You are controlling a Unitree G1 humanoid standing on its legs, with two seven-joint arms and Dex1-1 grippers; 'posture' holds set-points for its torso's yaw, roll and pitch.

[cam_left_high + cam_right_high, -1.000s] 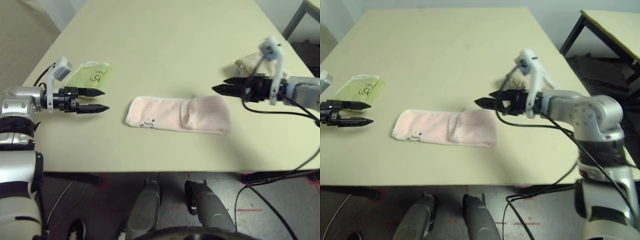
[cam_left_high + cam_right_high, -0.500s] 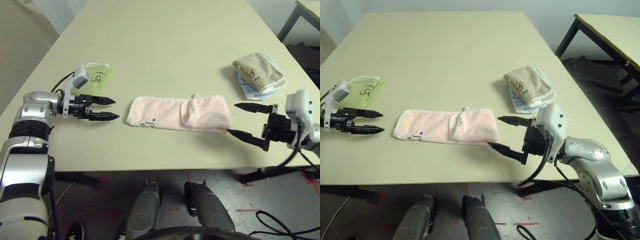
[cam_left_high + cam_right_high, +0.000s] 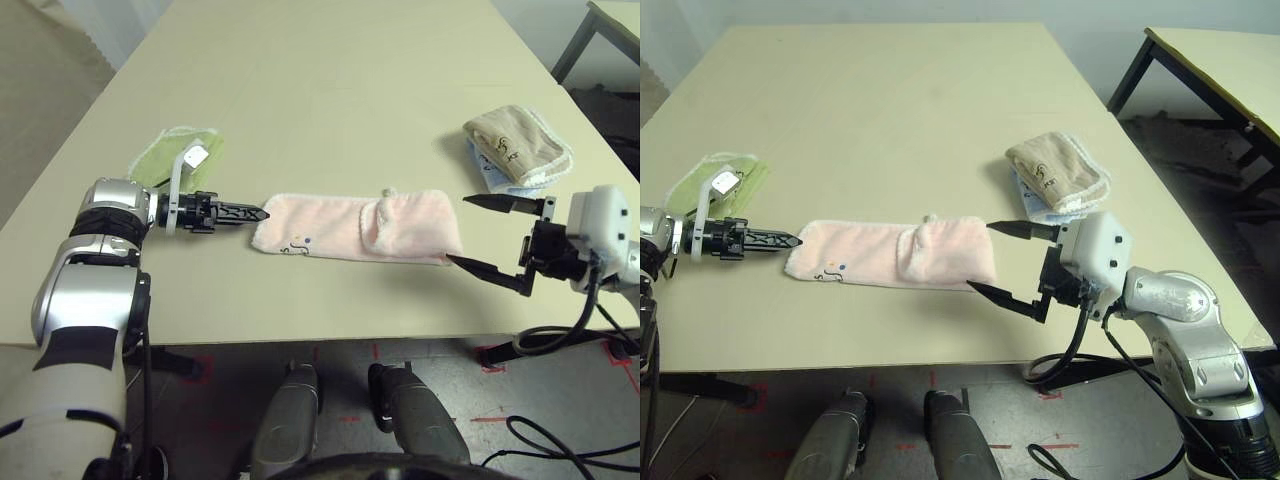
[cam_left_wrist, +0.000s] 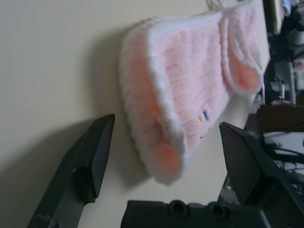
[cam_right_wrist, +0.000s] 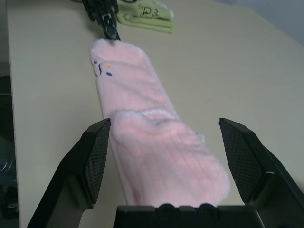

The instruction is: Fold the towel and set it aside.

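Note:
The towel [image 3: 355, 228], pale pink with white trim and small dark lettering, lies as a long folded strip across the middle of the table, one end doubled over. My left gripper [image 3: 262, 214] is at its left end. In the left wrist view the fingers [image 4: 95, 152] stand open on either side of the towel's [image 4: 190, 85] rounded end, without touching it. My right gripper [image 3: 980, 256] is open at the right end, its tips just off the cloth. The right wrist view looks along the towel [image 5: 152, 142].
A green folded towel [image 3: 175, 152] lies behind my left gripper. A beige folded towel [image 3: 515, 145] rests on a pale blue one at the back right. The table's front edge [image 3: 330, 335] runs close below the pink strip. A second table [image 3: 1220, 50] stands far right.
My left gripper has slid right to the towel's left end and turned on its side. My right gripper turned and edged in to the right end.

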